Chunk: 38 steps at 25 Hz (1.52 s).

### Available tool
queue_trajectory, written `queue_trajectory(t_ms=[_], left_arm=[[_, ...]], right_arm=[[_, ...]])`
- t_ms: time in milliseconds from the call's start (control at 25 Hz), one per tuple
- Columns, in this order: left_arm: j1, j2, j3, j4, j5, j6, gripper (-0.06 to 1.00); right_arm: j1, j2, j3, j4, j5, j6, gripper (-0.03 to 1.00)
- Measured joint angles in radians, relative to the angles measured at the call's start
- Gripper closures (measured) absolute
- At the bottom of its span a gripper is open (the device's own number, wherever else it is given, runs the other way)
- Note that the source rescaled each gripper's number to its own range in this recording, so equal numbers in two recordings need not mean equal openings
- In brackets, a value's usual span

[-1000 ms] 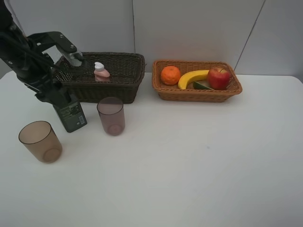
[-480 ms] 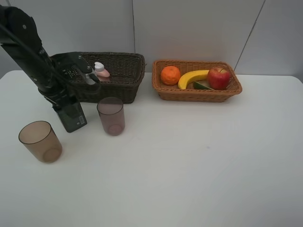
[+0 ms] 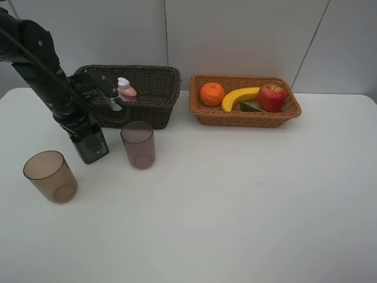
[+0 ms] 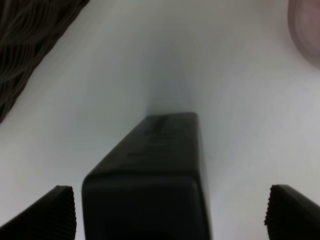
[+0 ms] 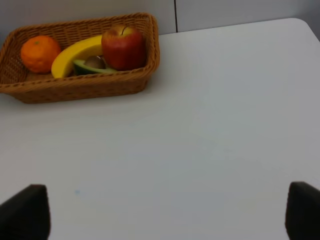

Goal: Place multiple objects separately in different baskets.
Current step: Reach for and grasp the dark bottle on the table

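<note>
I read left gripper [image 4: 172, 212] as spread wide, straddling dark green pump bottle [image 3: 92, 145], gap each side, no grip. Bottle on table [image 3: 247, 194] just in front of dark brown basket [image 3: 159, 88], brownish cup [image 3: 50, 176] and pinkish cup [image 3: 138, 144] either side. Pink bottle [image 3: 125, 88] inside that basket. Right gripper [image 5: 162, 212] spread too, nothing between fingers.

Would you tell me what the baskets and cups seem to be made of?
Dark brown deep basket and light tan shallow basket: woven wicker, matte, weave visible. Left brownish translucent cup and middle brownish translucent cup: likely smooth plastic, see-through.
</note>
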Motion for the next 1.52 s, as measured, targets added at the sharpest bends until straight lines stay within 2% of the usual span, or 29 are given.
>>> queue_trajectory(t_ms=[400, 480, 520, 680, 1280, 1520], left_arm=[[0.0, 0.001, 0.0, -0.001, -0.001, 0.0, -0.04], [0.0, 0.001, 0.0, -0.001, 0.0, 0.0, 0.03], [0.0, 0.001, 0.0, -0.002, 0.0, 0.0, 0.1], [0.0, 0.001, -0.003, -0.004, 0.009, 0.0, 0.44], [0.0, -0.002, -0.006, -0.004, 0.025, 0.0, 0.44], [0.0, -0.024, -0.014, -0.005, 0.109, -0.008, 0.44]], right_arm=[[0.0, 0.0, 0.0, 0.0, 0.0, 0.0, -0.03], [0.0, 0.0, 0.0, 0.0, 0.0, 0.0, -0.03], [0.0, 0.0, 0.0, 0.0, 0.0, 0.0, -0.03], [0.0, 0.0, 0.0, 0.0, 0.0, 0.0, -0.03], [0.0, 0.0, 0.0, 0.0, 0.0, 0.0, -0.03], [0.0, 0.0, 0.0, 0.0, 0.0, 0.0, -0.03]])
